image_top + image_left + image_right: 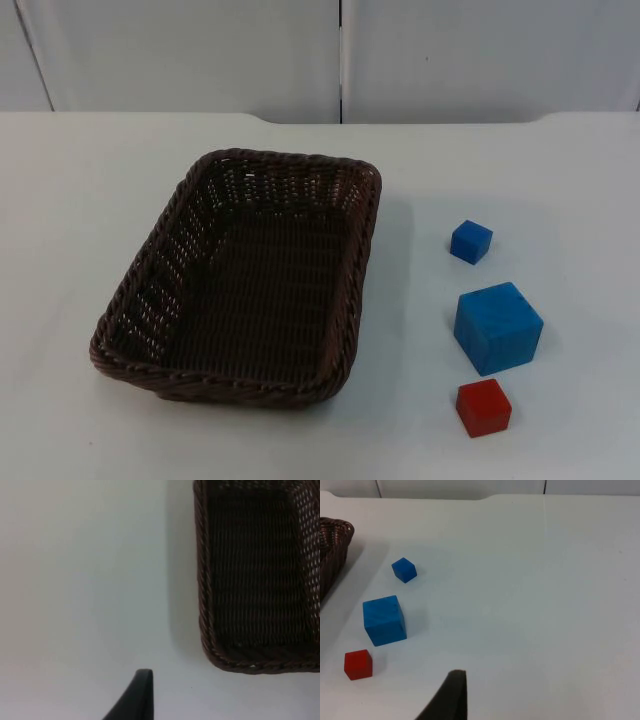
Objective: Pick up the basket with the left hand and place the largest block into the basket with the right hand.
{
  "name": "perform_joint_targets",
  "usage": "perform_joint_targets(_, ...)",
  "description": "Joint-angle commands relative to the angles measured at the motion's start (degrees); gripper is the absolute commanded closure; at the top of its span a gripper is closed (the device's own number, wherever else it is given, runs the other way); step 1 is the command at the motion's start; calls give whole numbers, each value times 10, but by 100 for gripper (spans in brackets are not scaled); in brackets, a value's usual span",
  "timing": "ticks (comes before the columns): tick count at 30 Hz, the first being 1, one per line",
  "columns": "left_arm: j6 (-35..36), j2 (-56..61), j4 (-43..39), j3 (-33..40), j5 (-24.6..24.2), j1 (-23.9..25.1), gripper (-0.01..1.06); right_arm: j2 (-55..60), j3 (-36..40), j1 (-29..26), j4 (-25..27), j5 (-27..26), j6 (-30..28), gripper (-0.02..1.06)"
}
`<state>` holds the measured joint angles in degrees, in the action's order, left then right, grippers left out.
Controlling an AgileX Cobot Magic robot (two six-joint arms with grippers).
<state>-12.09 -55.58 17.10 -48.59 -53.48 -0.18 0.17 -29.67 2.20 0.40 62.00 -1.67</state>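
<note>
Overhead, I see the brown wicker basket (240, 280) on the white table (520, 170), with a small blue block (471, 242), the large blue block (498, 328) and a red block (484, 408) lined up to its right. Through the left wrist, the left gripper's fingertip (136, 696) hovers near the basket's corner (250, 666). Through the right wrist, the right gripper's fingertip (451, 696) hangs above bare table near the large block (384, 620).

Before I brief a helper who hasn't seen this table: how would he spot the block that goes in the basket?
Find the brown wicker basket on the white table. Beside it, three blocks lie apart in a row; take the middle one, the big blue block. It dwarfs the small blue block and the small red block.
</note>
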Motion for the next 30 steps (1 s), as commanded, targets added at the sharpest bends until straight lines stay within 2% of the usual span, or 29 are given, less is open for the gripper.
perform_joint_targets(1,-14,-17,19,-7,5,2,0,-2,1,-3,1,-2,-1,-1)
perform_joint_targets(25,-54,-145,67,-14,73,1,0,-2,1,-3,1,-2,-1,-1)
perform_joint_targets(30,-71,-178,84,-14,91,-18,0,-2,1,-3,1,-2,-1,-1)
